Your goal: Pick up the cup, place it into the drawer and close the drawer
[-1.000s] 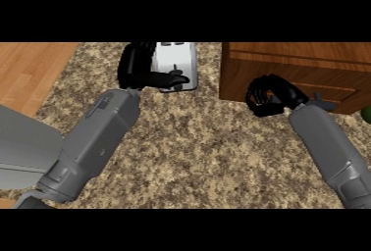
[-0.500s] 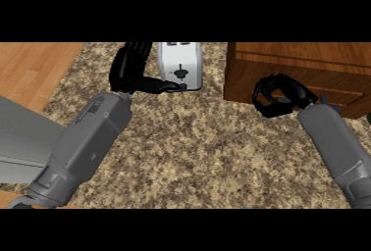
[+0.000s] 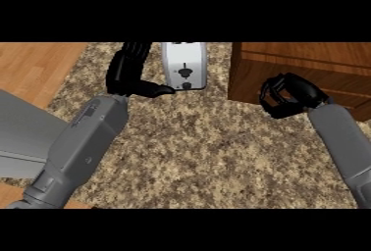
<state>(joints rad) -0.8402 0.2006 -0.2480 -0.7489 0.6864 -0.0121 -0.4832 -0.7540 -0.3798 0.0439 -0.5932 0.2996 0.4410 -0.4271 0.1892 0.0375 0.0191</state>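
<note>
No cup shows anywhere in the head view. The wooden drawer (image 3: pixel 311 61) juts out at the upper right, its front face turned toward me. My right hand (image 3: pixel 291 95) is against that front face with its fingers curled into a ring; I see nothing inside them. My left hand (image 3: pixel 130 73) is at the upper left beside a silver toaster (image 3: pixel 184 66), fingers straight and pointing away from me. Its thumb reaches toward the toaster's lower edge.
The speckled granite counter (image 3: pixel 210 152) fills the middle. A wooden floor (image 3: pixel 33 66) lies off the counter's left edge, and a grey panel (image 3: pixel 18 137) shows at the lower left.
My right hand has edged right, closer against the drawer front. My left hand has slid left off the toaster, and its fingers have straightened.
</note>
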